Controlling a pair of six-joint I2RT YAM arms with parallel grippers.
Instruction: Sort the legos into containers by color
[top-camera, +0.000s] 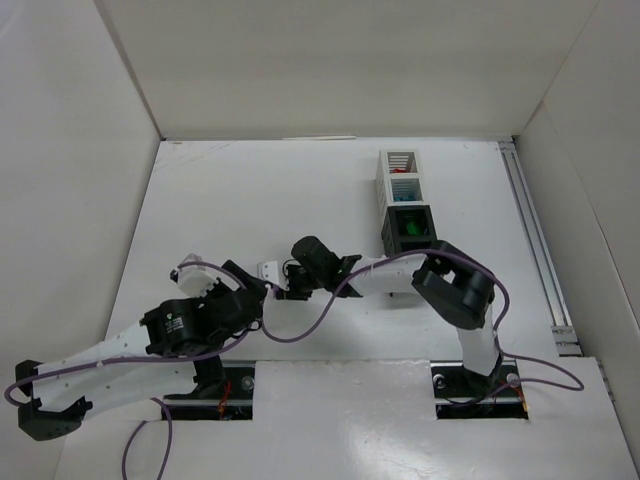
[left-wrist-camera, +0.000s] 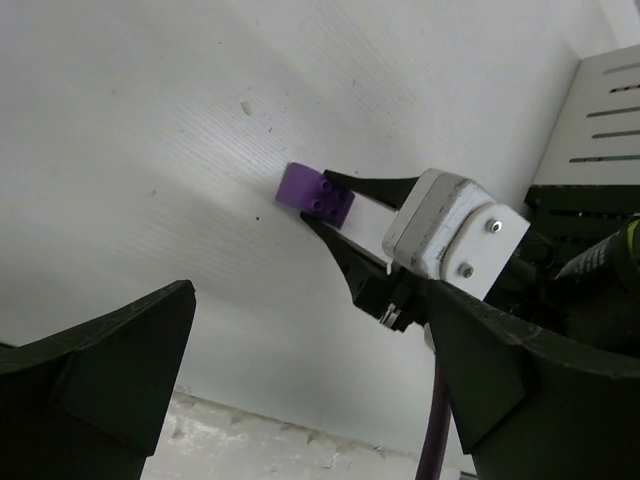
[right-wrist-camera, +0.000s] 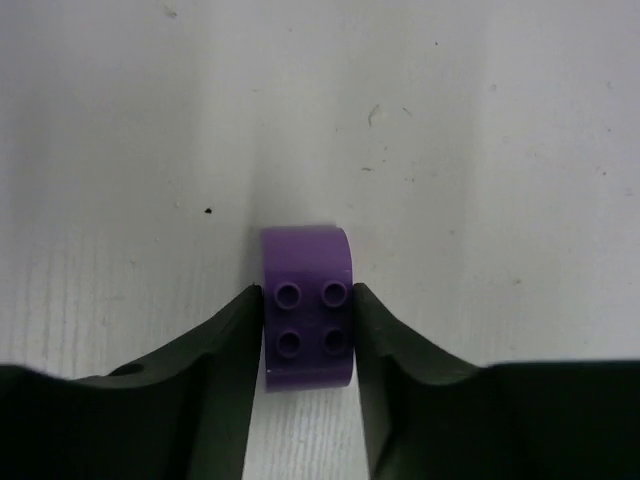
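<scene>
Right wrist: I see right gripper (right-wrist-camera: 307, 335) pinching purple lego (right-wrist-camera: 307, 290), left of containers (top-camera: 384, 192); left gripper (left-wrist-camera: 310, 300) open.

Overhead view looks down; both close wrist views share the purple lego (right-wrist-camera: 307, 305).

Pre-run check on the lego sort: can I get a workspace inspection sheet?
Surface: white table, a few dark specks.
Job's things: purple lego on the table, in the right hand; containers in a row far right, with red, cyan and green pieces inside.
Clutter: nothing seen.
Hands: left hand open, empty, facing the lego; right hand closed on the lego's sides.
Cables: purple cable loops between the arms.
Surroundings: white walls; rail along the right edge.
</scene>
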